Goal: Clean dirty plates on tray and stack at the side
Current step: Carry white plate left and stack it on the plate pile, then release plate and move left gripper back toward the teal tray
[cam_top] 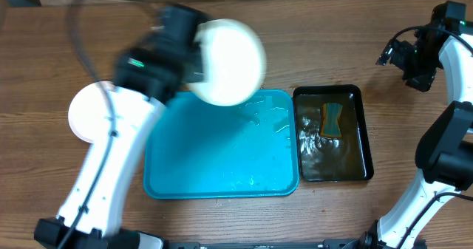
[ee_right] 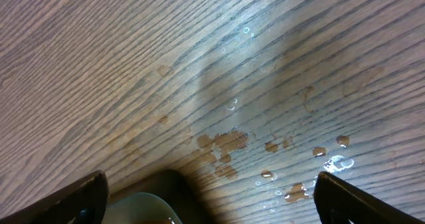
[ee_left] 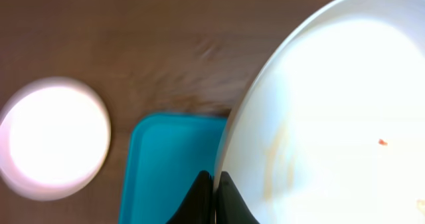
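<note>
Over the far edge of the tray (cam_top: 222,157), left gripper (ee_left: 214,187) is clamped on the rim of a white plate (cam_top: 228,63). The plate is held up off the surface and is motion-blurred in overhead. Left wrist view: fingers (ee_left: 234,207) pinch the plate's lower edge, jaws nearly together with the rim between them. The plate face fills the right side of that view, with a tiny orange-red speck (ee_left: 382,142) and a faint yellowish streak nearer the rim. Second white plate (cam_top: 87,108) sits flat on the table (cam_top: 310,49) left of the tray, near it but not touching, partly covered by the left arm in overhead. Tray surface is wet, with water patches toward its right side. Black tray (cam_top: 360,95) sits just right of it and holds brownish water. A sponge (cam_top: 332,120) lies in it toward the far end. Right gripper (ee_right: 211,184) is at the far right of the table, well apart from both trays, jaws spread wide with nothing between them. Its wrist view shows wood grain with scattered droplets (ee_right: 229,142). Something pale shows at the bottom edge of that view; can't tell what.
</note>
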Motion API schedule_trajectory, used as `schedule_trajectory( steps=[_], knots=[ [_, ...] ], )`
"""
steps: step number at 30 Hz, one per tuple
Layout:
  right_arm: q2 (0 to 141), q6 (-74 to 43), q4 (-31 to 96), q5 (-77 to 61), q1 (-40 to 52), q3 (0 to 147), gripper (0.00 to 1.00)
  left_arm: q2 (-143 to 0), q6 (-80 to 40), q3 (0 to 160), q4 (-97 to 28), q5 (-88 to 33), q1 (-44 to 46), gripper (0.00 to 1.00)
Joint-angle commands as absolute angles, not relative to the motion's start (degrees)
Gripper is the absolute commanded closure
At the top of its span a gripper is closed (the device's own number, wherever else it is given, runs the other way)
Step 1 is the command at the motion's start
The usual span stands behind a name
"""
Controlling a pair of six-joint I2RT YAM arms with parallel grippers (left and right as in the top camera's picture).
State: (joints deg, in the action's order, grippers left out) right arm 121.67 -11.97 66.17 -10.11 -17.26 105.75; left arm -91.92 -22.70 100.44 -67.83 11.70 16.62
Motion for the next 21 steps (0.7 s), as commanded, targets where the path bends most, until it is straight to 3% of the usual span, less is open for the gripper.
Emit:
schedule_trajectory(
  steps=[1, 11, 18, 19, 20, 21],
  knots=[
    [119.9, -12.0, 66.0, -10.3, -17.4, 106.5, 0.0, -93.5, -24.8, 97.2, -69.5, -3.1, 2.2, 0.96],
    [119.9, -12.0, 66.0, -10.3, -17.4, 106.5, 0.0, -97.1, -23.8, 79.2, -60.0, -4.8, -29.1, 0.96],
    [119.9, -12.0, 66.0, -10.3, -17.4, 106.5, 0.0, -97.1, -24.7, 73.3, -52.4, -7.6, -41.4, 0.94],
    [119.9, -12.0, 66.0, -10.3, -17.4, 106.5, 0.0, -97.1, -24.7, 73.0, -51.9, -8.0, -42.2, 0.89],
    [119.9, -12.0, 66.0, -10.3, -17.4, 106.5, 0.0, -97.1, -24.7, 73.0, -51.6, -8.7, -42.7, 0.77],
    [119.9, -12.0, 66.0, -10.3, -17.4, 106.5, 0.0, -97.1, -24.7, 73.0, -51.3, -9.9, -42.9, 0.57]
  ],
)
